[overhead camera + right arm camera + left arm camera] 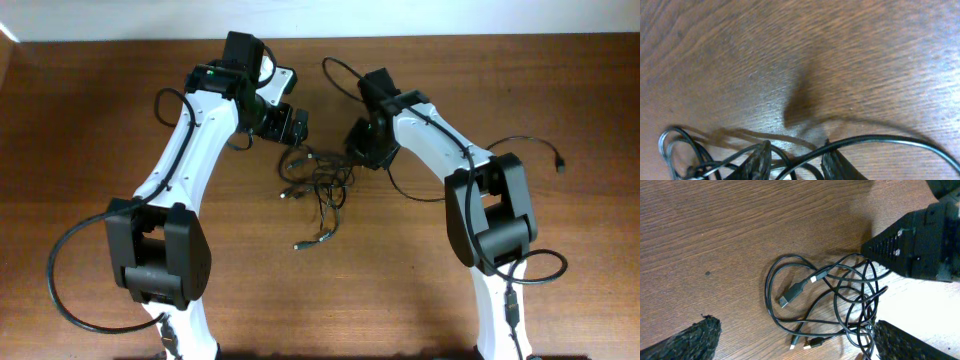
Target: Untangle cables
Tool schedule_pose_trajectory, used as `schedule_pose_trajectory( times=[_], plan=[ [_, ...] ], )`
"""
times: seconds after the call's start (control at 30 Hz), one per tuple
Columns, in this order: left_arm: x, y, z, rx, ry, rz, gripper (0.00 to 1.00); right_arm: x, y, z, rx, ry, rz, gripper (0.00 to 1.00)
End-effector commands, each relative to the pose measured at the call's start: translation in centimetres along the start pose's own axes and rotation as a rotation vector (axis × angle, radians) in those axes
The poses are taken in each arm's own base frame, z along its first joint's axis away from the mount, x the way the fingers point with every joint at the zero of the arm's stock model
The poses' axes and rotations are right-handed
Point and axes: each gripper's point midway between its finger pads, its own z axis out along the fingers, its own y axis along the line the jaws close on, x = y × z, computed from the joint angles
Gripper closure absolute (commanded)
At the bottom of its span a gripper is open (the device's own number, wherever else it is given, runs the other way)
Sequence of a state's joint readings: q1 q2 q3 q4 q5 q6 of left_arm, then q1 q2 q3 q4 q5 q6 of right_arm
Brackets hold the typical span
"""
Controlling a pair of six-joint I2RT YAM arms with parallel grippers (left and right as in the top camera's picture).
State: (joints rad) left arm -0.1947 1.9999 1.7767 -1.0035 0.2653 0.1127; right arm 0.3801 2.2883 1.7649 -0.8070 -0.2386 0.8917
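Observation:
The cables point(316, 186) lie as a knotted clump of thin black wires with small plug ends in the middle of the wooden table. My left gripper point(290, 126) hovers at the clump's upper left. In the left wrist view it point(797, 341) is wide open, with loops and plugs of the cables point(835, 305) on the table between its fingers. My right gripper point(360, 146) is at the clump's upper right edge. In the right wrist view it point(797, 162) is partly open, with strands of the cables point(880, 140) running between and across its fingertips.
A thin black strand with a plug end point(557, 160) lies apart at the right, past the right arm. Thick arm cables loop at the lower left point(62, 280) and lower right point(545, 268). The table's far edge meets a white wall.

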Motion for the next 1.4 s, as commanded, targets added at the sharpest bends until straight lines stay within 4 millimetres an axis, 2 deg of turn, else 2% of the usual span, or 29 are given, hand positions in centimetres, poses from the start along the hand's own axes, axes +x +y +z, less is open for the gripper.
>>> schedule_pose_trajectory(
  times=[0.0, 0.03, 0.07, 0.13, 0.23, 0.33, 0.37, 0.47, 0.57, 0.63, 0.7, 0.8, 0.87, 0.93, 0.97, 1.0, 1.03, 1.1, 1.13, 1.17, 1.23, 1.27, 1.37],
  plan=[
    [0.3, 0.1, -0.1, 0.004, 0.005, 0.002, 0.0, -0.8, -1.5, 0.6, 0.093, -0.063, -0.229, 0.66],
    [0.3, 0.1, -0.1, 0.004, 0.005, 0.002, 0.0, -1.6, -2.3, 0.4, 0.132, -0.081, -0.307, 0.66],
    [0.3, 0.1, -0.1, 0.003, 0.004, 0.003, 0.0, -2.2, -3.3, 0.2, 0.167, -0.095, -0.304, 0.56],
    [0.3, 0.1, -0.1, 0.003, 0.004, 0.003, 0.0, -3.2, -4.0, -0.1, 0.173, -0.106, -0.302, 0.55],
    [0.2, 0.1, -0.1, 0.003, 0.004, 0.003, 0.0, -2.9, -3.1, 0.1, 0.137, -0.099, -0.303, 0.55],
    [0.2, 0.1, -0.1, 0.003, 0.004, 0.003, 0.0, -1.7, -1.8, 0.4, 0.09, -0.079, -0.199, 0.56],
    [0.2, 0.1, -0.1, 0.003, 0.004, 0.002, 0.01, -1.4, -1.2, 0.6, 0.076, -0.086, -0.152, 0.57],
    [0.3, 0.1, -0.1, 0.003, 0.004, 0.003, 0.0, -1.0, -0.5, 0.7, 0.045, -0.077, -0.019, 0.7],
    [0.3, 0.1, -0.1, 0.003, 0.005, 0.002, 0.0, -0.7, -0.2, 0.7, 0.028, -0.063, 0.016, 0.71],
    [0.3, 0.1, -0.1, 0.003, 0.007, 0.002, 0.0, -0.6, 0.2, 0.9, 0.016, -0.065, 0.009, 0.77],
    [0.3, 0.1, -0.1, 0.003, 0.007, 0.002, 0.01, -0.8, 0.2, 0.9, 0.018, -0.072, 0.002, 0.96],
    [0.5, 0.1, -0.1, 0.004, 0.015, 0.0, 0.01, -1.2, 0.2, 0.7, 0.016, -0.078, -0.114, 0.96],
    [0.7, -0.1, -0.1, 0.012, 0.021, -0.003, 0.0, -1.9, 0.8, -2.4, -0.012, -0.092, -0.267, 0.96],
    [0.9, -1.7, -0.2, 0.104, 0.027, -0.009, 0.01, -2.3, 1.2, -9.9, -0.044, -0.134, -0.388, 0.96],
    [1.0, -1.9, -0.3, 0.12, 0.029, -0.011, 0.01, -2.3, 1.1, -11.1, -0.047, -0.144, -0.421, 0.96],
    [1.1, -2.0, -0.3, 0.12, 0.034, -0.012, 0.02, -2.2, 0.6, -12.2, -0.041, -0.146, -0.445, 0.89],
    [1.2, -1.9, -0.2, 0.12, 0.04, -0.017, 0.04, -2.1, -0.2, -12.4, -0.024, -0.127, -0.444, 0.72],
    [1.3, -1.9, -0.1, 0.12, 0.042, -0.019, 0.04, -1.8, -1.1, -10.7, 0.007, -0.083, -0.415, 0.57],
    [1.3, -1.9, -0.1, 0.12, 0.041, -0.019, 0.03, -1.7, -1.6, -9.6, 0.019, -0.061, -0.325, 0.55],
    [1.1, -1.8, -0.1, 0.116, 0.035, -0.017, 0.03, -1.5, -2.4, -8.0, 0.041, -0.03, -0.176, 0.54],
    [0.9, -1.7, -0.1, 0.114, 0.027, -0.016, 0.01, -1.1, -2.5, -6.0, 0.039, 0.009, -0.045, 0.55],
    [0.7, -1.6, -0.1, 0.113, 0.019, -0.014, 0.0, -0.9, -1.7, -5.0, 0.002, 0.031, -0.028, 0.56],
    [0.6, -1.6, -0.1, 0.113, 0.013, -0.011, 0.0, -0.2, -1.0, -3.1, 0.007, 0.044, 0.019, 0.55]
  ],
)
